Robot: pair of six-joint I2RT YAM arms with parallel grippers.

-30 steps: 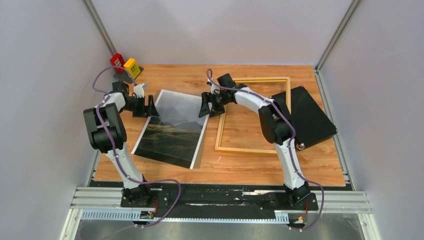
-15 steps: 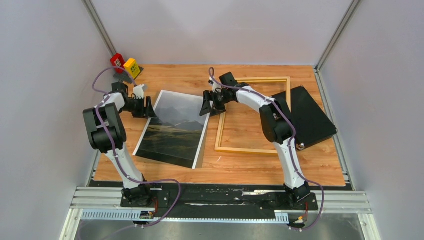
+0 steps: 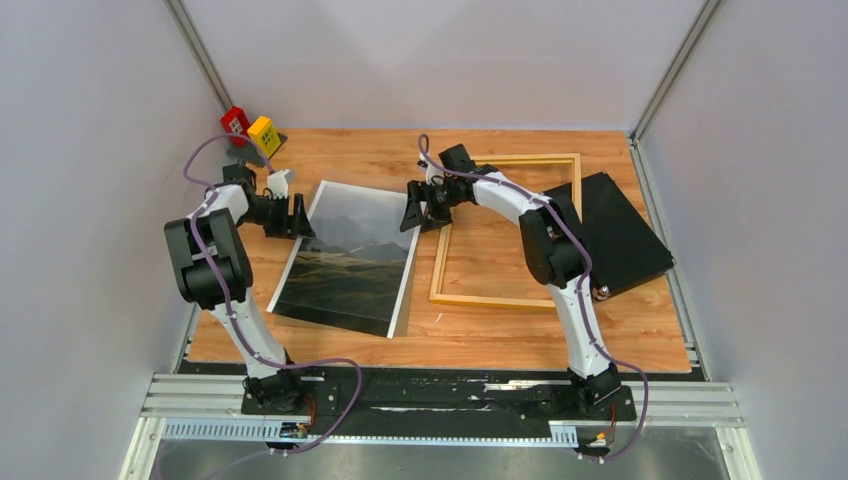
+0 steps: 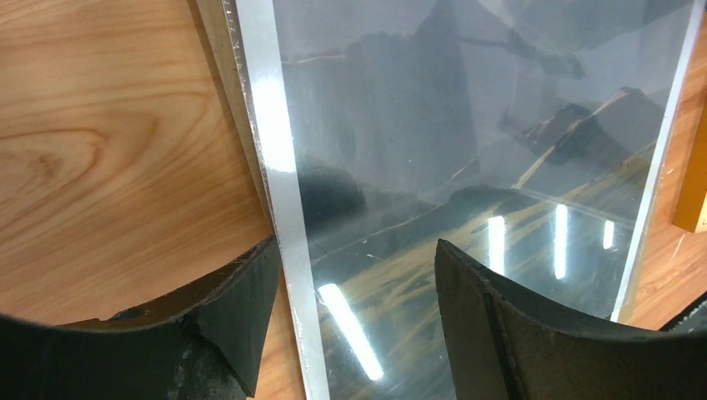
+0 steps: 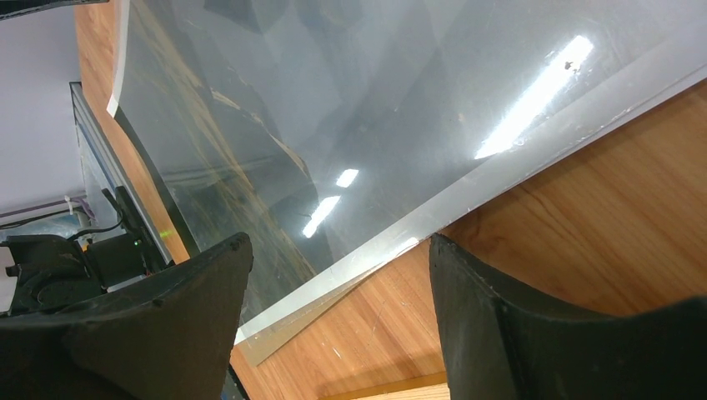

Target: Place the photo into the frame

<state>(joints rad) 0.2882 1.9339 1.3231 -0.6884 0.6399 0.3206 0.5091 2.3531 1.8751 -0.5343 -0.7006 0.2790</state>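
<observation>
The photo [image 3: 350, 262], a dark mountain print with a white border, lies tilted on the wooden table left of the frame [image 3: 440, 262]. My left gripper [image 3: 298, 215] is at the photo's upper left edge, open. In the left wrist view the white border [image 4: 288, 250] runs between the fingers [image 4: 242, 308] of the left gripper [image 4: 358, 279]. My right gripper [image 3: 412, 212] is at the photo's upper right corner, open. In the right wrist view that gripper [image 5: 333, 258] straddles the photo's edge [image 5: 433, 217], which stands slightly off the table. The frame has bare table showing through it.
A black case [image 3: 615, 235] lies right of the frame, overlapping its right side. Red [image 3: 236, 121] and yellow [image 3: 264, 133] blocks sit at the table's far left corner. An orange frame rail [image 4: 692, 200] shows at the right edge of the left wrist view.
The photo's far end has settled lower and flatter. The left gripper has shifted slightly left along the edge and its jaws have narrowed a little. The right arm has barely moved.
</observation>
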